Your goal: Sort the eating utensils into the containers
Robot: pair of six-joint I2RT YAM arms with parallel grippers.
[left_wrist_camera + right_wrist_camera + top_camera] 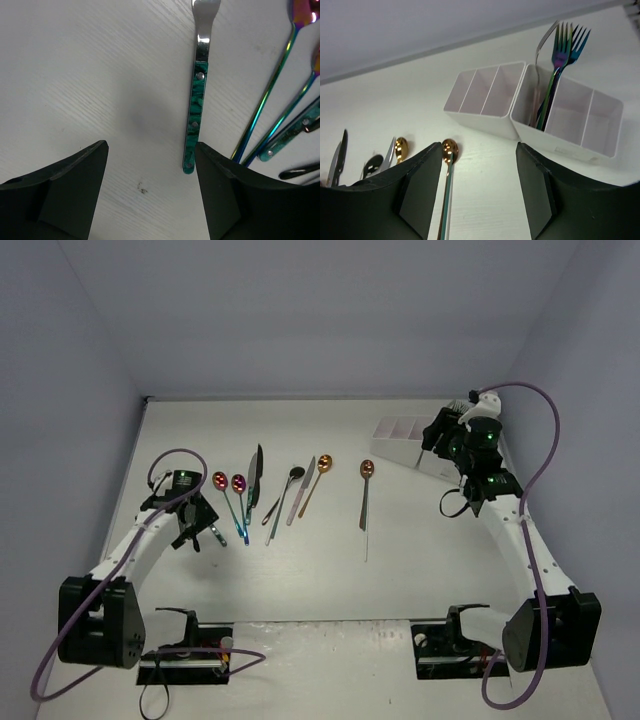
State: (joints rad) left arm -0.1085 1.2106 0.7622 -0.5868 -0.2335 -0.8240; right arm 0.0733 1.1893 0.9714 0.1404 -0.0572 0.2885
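A fork with a green marbled handle [195, 110] lies on the white table. Its handle end sits just inside the right finger of my left gripper [150, 150], which is open with nothing held. From above, this gripper [203, 527] hovers left of the utensil row. Two rainbow spoons [228, 483], a black knife [256, 472] and a gold spoon [366, 472] lie in that row. The white containers [405, 435] stand at the back right. Several forks [560, 50] stand upright in one compartment. My right gripper [479, 150] is open and empty, raised near the containers [560, 140].
A black spoon [292, 480], a silver knife [303, 490] and another gold spoon [322, 466] lie mid-table. Rainbow handles [270, 95] run close to the right of the left gripper. Walls close in the table at the back and sides.
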